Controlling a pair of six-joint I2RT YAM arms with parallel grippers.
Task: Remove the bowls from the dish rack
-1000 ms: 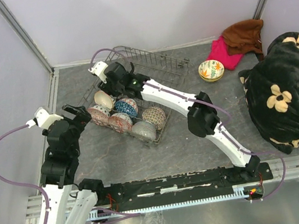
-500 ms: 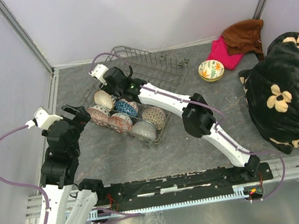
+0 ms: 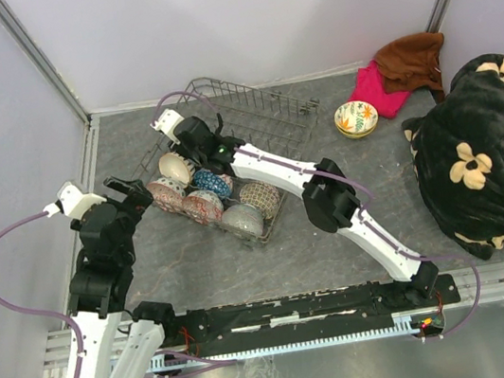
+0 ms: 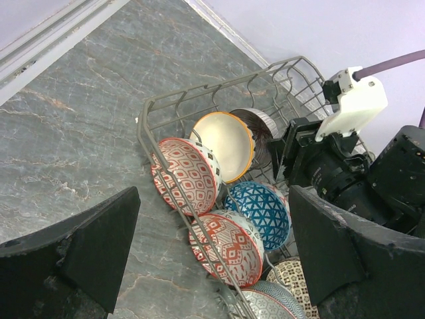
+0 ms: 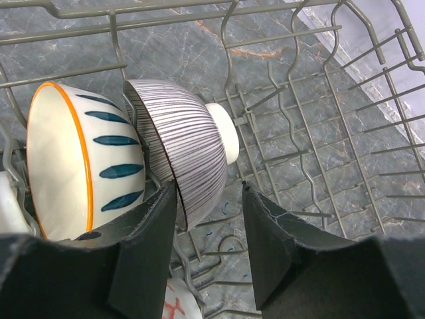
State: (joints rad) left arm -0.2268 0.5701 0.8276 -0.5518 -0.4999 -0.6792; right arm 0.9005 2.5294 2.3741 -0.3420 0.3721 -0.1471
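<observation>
Narrowing from a wider spread, the right gripper is straddling the striped bowl standing at the dish rack's left end, jaws partly apart, not yet pinching, so a lift is nearing.

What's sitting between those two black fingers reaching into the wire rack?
The lower edge of the striped bowl sits inside the open right gripper, seen in the right wrist view.

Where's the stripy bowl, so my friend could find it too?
Find the grey wire rack toward the back of the table. Among the bowls standing on edge in it, the stripy bowl is the end one, next to a cream bowl with an orange rim. Only it has thin dark lines all over.
</observation>
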